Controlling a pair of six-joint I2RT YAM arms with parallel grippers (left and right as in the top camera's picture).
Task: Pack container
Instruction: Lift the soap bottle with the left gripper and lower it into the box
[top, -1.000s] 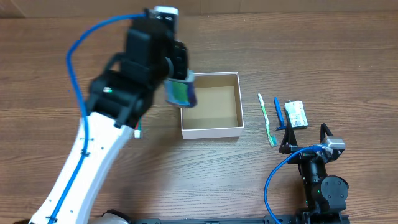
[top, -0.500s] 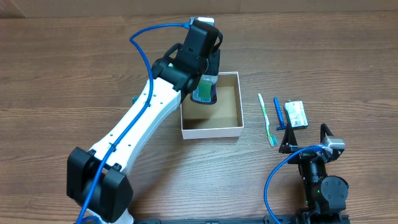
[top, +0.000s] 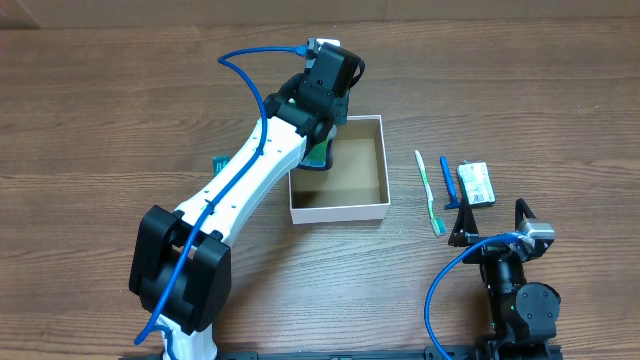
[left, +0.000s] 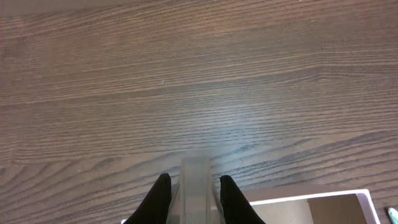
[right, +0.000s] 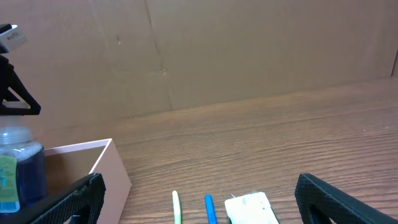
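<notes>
The container (top: 340, 211) is a square white box with a brown inside, at the table's middle. My left gripper (top: 323, 128) is shut on a blue bottle (top: 318, 156) with a green label and a clear cap, and holds it upright inside the box's left part. In the left wrist view the black fingers (left: 191, 182) clamp the clear cap (left: 195, 186), with the box rim (left: 311, 199) just beyond. The right wrist view shows the bottle (right: 15, 168) behind the box wall (right: 115, 180). My right gripper (top: 490, 225) is open and empty at the front right (right: 199, 200).
Right of the box lie a green-and-white toothbrush (top: 428, 192), a blue toothbrush (top: 447, 180) and a small white-and-green packet (top: 476, 184). A green item (top: 218, 162) shows partly behind the left arm. A cardboard wall stands at the table's far edge.
My left arm has carried the bottle to the right from the box's left rim and lowered it into the box. The right arm has not moved.
</notes>
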